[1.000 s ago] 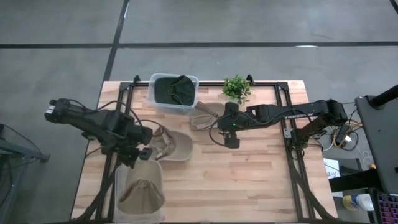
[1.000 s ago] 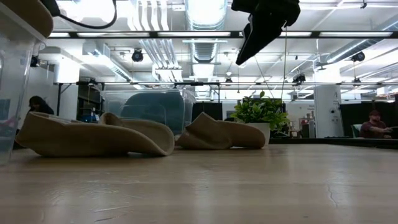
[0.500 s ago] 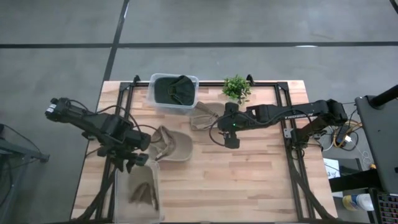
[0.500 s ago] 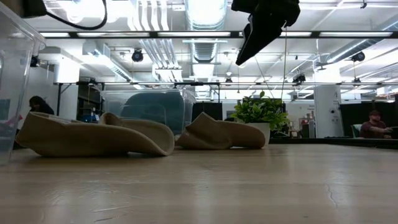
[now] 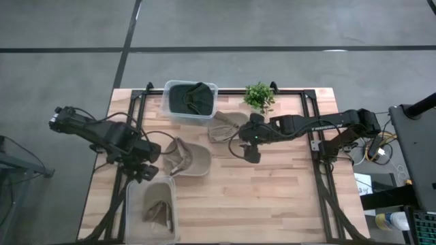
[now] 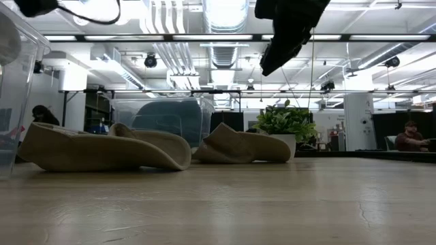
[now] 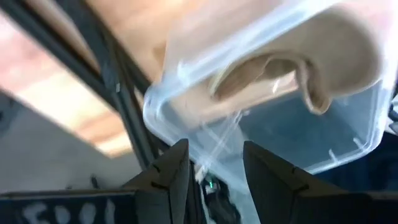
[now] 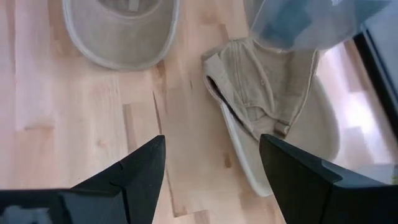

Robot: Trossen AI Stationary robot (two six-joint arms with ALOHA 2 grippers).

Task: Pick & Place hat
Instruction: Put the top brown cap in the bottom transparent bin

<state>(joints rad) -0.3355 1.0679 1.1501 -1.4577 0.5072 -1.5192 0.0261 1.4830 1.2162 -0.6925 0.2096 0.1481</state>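
A tan hat [image 5: 157,212] lies inside the clear bin [image 5: 134,204] at the table's near left, seen through the bin wall in the left wrist view [image 7: 298,62]. My left gripper [image 5: 146,170] hangs open just above the bin's far rim, holding nothing [image 7: 214,168]. A second tan hat [image 5: 187,158] rests brim-down on the table beside it. A third tan hat [image 5: 225,126] lies near the far bin. My right gripper [image 5: 248,151] hovers open above the table to the right of these two hats [image 8: 211,180].
A clear bin [image 5: 189,101] holding a dark green hat stands at the far edge, with a small potted plant [image 5: 259,95] to its right. Black frame rails [image 5: 320,156] run along both table sides. Bare wood lies across the near right half [image 5: 272,204].
My left gripper has opened and let go of the tan hat, which has dropped from the bin's rim down into the near-left bin. The gripper has drawn slightly toward the table's left edge. My right arm has kept still.
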